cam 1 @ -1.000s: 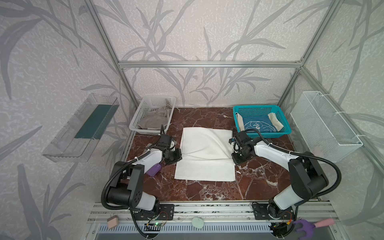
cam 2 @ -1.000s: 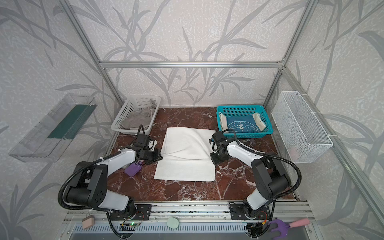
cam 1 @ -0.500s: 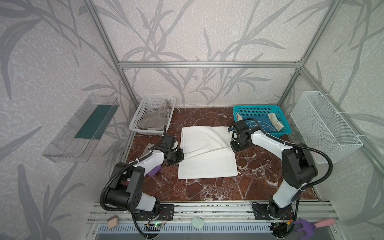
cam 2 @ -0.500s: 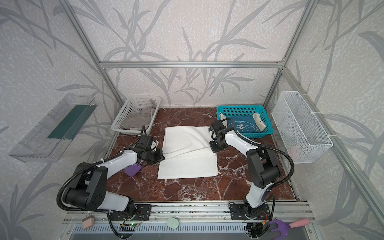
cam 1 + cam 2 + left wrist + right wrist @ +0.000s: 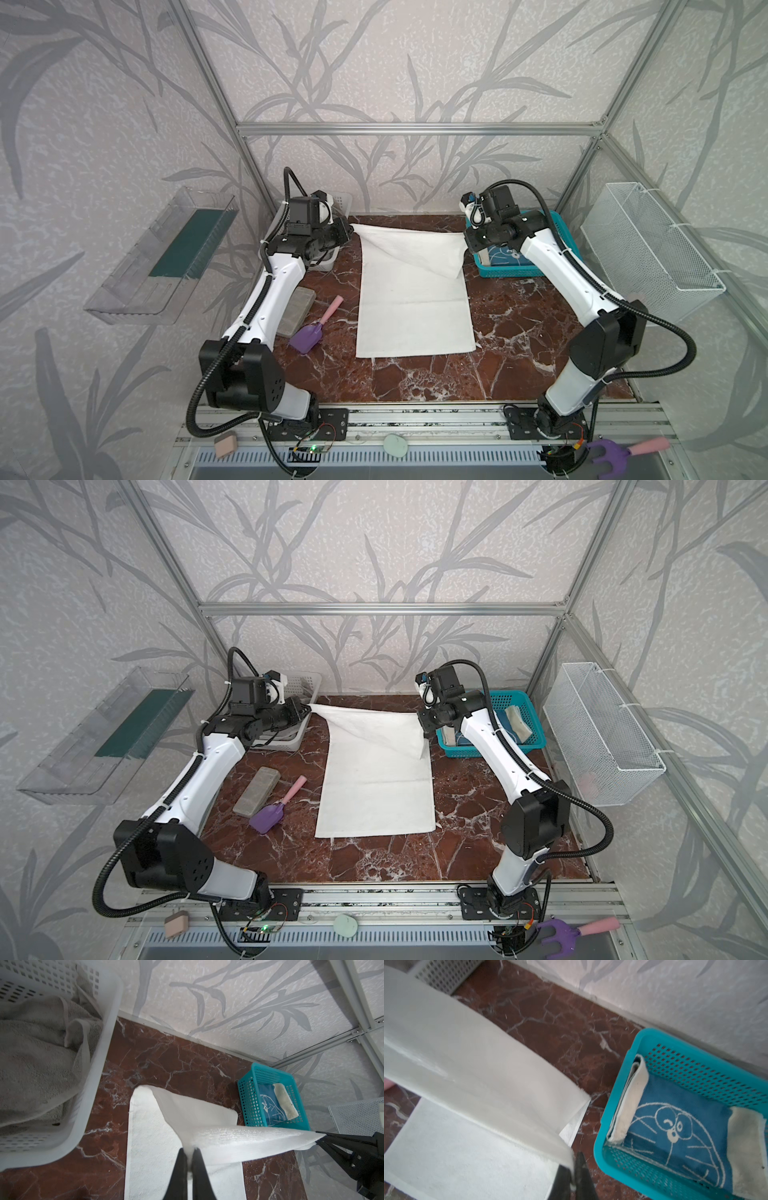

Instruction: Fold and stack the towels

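My left hand (image 5: 189, 1150) and right hand (image 5: 572, 1162) are each clamped on a raised far corner of the white towel (image 5: 411, 307), which lies at the middle of the tabletop (image 5: 519, 332). The blue towel (image 5: 691, 1126) sits in the teal basket (image 5: 695, 1072), the grey towel (image 5: 31, 1053) in the white basket (image 5: 99, 1064).

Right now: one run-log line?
white towel: one edge lifted | left hand: shut on lifted corner | right hand: shut on other lifted corner | grey towel: in white basket | blue towel: in teal basket

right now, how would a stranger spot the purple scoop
Start at the marble table, then the white towel on it. The purple scoop lies just left of that towel, beside a grey slab. Unlike the slab, it has a pink handle.
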Action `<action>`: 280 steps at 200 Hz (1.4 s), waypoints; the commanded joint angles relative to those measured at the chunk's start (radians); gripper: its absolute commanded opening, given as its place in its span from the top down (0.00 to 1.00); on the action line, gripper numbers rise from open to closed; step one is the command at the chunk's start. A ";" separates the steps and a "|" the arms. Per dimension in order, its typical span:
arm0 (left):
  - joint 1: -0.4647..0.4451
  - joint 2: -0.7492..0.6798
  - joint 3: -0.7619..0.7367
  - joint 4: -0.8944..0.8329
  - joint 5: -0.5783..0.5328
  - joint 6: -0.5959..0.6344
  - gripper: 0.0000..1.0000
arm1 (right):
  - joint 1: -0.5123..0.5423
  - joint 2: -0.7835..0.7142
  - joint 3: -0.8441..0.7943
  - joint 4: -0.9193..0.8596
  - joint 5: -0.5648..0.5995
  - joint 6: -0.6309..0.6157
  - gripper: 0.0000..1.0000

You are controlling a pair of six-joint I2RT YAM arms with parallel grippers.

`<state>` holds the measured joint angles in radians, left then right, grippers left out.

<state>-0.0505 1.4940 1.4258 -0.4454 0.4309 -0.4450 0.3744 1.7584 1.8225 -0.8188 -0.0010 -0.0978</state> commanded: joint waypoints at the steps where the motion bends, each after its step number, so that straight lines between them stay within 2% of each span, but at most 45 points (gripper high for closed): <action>1: 0.040 0.040 0.054 -0.053 -0.008 0.023 1.00 | -0.031 0.076 0.117 -0.103 0.053 -0.029 1.00; 20: 0.047 0.042 0.057 -0.051 0.003 0.020 1.00 | -0.032 0.108 0.204 -0.140 0.052 -0.043 1.00; 38: 0.049 0.025 0.028 -0.050 0.010 0.020 1.00 | -0.032 0.103 0.219 -0.153 0.047 -0.065 1.00; 66: 0.049 -0.036 -0.077 -0.040 0.027 0.020 1.00 | -0.032 0.051 0.165 -0.147 0.071 -0.105 1.00; 93: 0.047 -0.128 -0.237 -0.038 0.051 0.019 1.00 | -0.032 -0.037 0.065 -0.141 0.054 -0.154 1.00; 121: 0.046 -0.255 -0.456 -0.026 0.048 -0.011 1.00 | -0.031 -0.174 -0.179 -0.084 0.007 -0.147 1.00; 143: 0.034 -0.339 -0.654 0.042 0.054 -0.078 1.00 | -0.028 -0.256 -0.452 0.032 -0.064 -0.063 1.00; 161: 0.024 -0.353 -0.807 0.134 0.087 -0.144 1.00 | -0.013 -0.268 -0.648 0.115 -0.116 -0.029 1.00; 178: 0.021 -0.328 -0.895 0.207 0.128 -0.194 1.00 | -0.010 -0.238 -0.710 0.118 -0.103 -0.021 1.00; 216: 0.020 -0.303 -0.855 0.098 0.100 -0.134 1.00 | 0.002 -0.211 -0.664 0.057 -0.083 -0.015 1.00; 280: 0.019 -0.382 -0.774 -0.026 0.062 -0.103 1.00 | 0.087 -0.264 -0.596 -0.043 -0.013 0.011 1.00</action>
<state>-0.0437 1.1507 0.6296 -0.3824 0.5682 -0.5743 0.4423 1.5528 1.1866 -0.7677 -0.1062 -0.1085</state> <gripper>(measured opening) 0.048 0.060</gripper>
